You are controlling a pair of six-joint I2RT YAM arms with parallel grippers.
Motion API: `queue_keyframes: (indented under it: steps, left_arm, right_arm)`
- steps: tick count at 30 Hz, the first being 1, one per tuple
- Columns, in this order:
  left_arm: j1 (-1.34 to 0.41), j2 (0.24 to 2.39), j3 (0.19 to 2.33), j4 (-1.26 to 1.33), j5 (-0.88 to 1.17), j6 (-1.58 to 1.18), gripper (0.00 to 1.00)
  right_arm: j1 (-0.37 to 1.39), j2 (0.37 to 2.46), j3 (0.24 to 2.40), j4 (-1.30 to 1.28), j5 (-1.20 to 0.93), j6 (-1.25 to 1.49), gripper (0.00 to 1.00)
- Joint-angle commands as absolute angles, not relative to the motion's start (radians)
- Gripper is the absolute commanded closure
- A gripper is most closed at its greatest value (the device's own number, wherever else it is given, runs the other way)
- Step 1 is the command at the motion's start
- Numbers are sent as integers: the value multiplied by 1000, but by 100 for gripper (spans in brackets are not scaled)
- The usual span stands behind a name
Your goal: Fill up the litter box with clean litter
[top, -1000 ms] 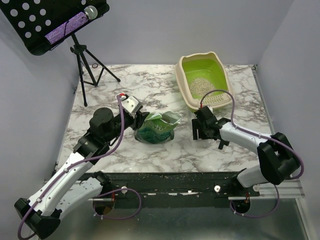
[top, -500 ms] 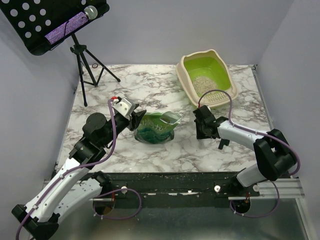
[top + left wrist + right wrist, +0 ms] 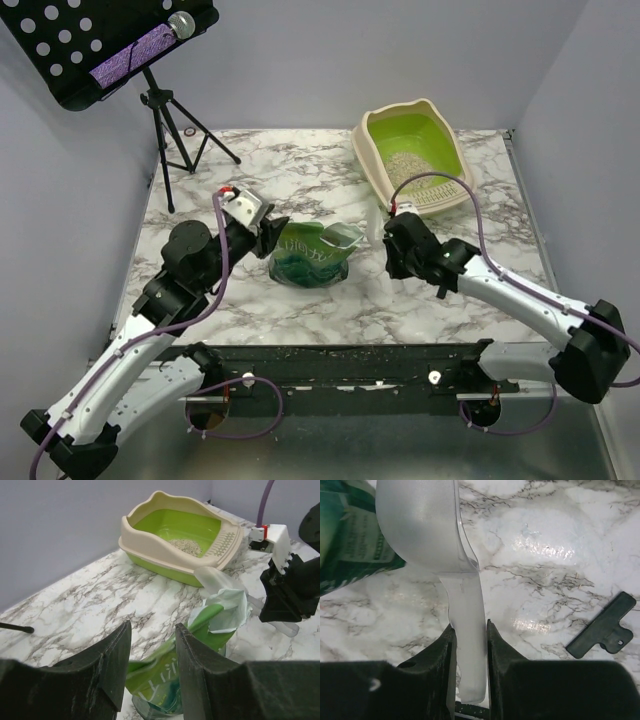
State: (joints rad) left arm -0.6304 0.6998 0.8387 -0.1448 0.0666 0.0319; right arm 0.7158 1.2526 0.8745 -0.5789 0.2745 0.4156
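Observation:
The litter box [image 3: 372,165], beige-rimmed and lime-green inside, stands at the back right, also in the left wrist view [image 3: 145,535]. A small patch of clean litter [image 3: 408,165] lies on its floor [image 3: 186,545]. A green printed bag [image 3: 310,258] stands open mid-table. My left gripper [image 3: 272,238] is at the bag's left edge, jaws open, with the bag's rim [image 3: 165,660] showing in the gap [image 3: 152,627]. My right gripper [image 3: 468,625] is shut on the handle of a translucent scoop [image 3: 420,525]. The scoop's bowl reaches to the bag's mouth [image 3: 343,236].
A black clip [image 3: 602,630] lies on the marble to the right of my right gripper. A music stand on a tripod [image 3: 165,120] stands at the back left. Grey walls close in the table on both sides.
My right gripper has closed on the scoop handle and lifted the scoop. The litter box has turned slightly. My left gripper has shifted a little at the bag's edge.

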Motion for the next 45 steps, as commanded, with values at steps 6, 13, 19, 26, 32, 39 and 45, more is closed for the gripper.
queue_keyframes:
  steps: [6, 13, 19, 26, 32, 39, 45]
  left_arm:
    - [-634, 850, 1271, -483, 31, -138, 52]
    - [-634, 1006, 1650, -780, 91, -349, 57]
    - [-634, 1075, 1781, -891, 234, -457, 63]
    - [-632, 1094, 1763, -927, 331, -482, 62]
    - [-632, 1100, 1727, -908, 374, -506, 62]
    - [-632, 1083, 1729, -903, 373, -515, 61]
    - [-630, 1062, 1741, -922, 383, -528, 61]
  right_arm:
    - [891, 1137, 1132, -867, 556, 359, 100]
    - [1067, 1140, 1224, -761, 871, 45, 100]
    - [1225, 1069, 1085, -298, 1039, -446, 100]
    - [1345, 980, 1003, -41, 957, -753, 100]
    - [1400, 989, 993, 41, 942, -867, 100]
    - [1414, 1009, 954, 115, 1003, -995, 100]
    - [1419, 999, 875, 300, 1058, -1156, 100]
